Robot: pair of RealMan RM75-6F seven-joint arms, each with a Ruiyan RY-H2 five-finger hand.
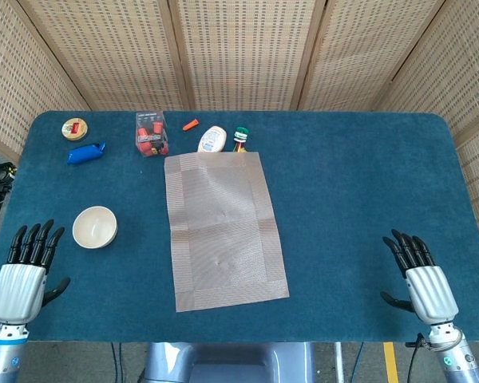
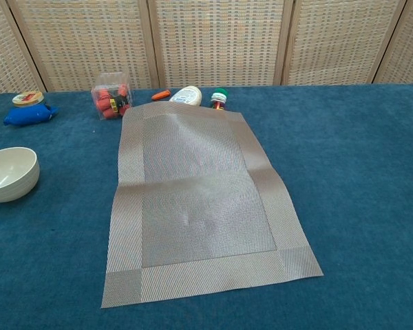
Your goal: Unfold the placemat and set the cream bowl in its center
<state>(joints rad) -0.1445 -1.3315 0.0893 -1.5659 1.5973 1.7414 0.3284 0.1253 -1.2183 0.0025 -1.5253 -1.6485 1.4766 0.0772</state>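
Your placemat (image 1: pixel 225 231) already lies unfolded and nearly flat in the middle of the table (image 1: pixel 359 191), running from near the far edge almost to the near edge, with a faint crease across its middle and its far end touching the small items lined up there. So the first half looks done; what is left is the cream bowl (image 1: pixel 94 227), which stands upright on the bare cloth to the left of the placemat, well apart from it and not yet on it. Your left hand (image 1: pixel 21 281) hovers at the near left corner, fingers apart and holding nothing, with the bowl just beyond it. Your right hand (image 1: pixel 421 279) sits near the near right corner, fingers likewise spread and empty, well away from everything. Between bowl and placemat the cloth is open, so you have an unobstructed path to carry it across. The clutter is all by the far edge: a clear box of red pieces (image 1: pixel 150 133), a blue object (image 1: pixel 84 152), a round tin (image 1: pixel 74 128), a white bottle (image 1: pixel 212 139) and a green-capped item (image 1: pixel 240 136).
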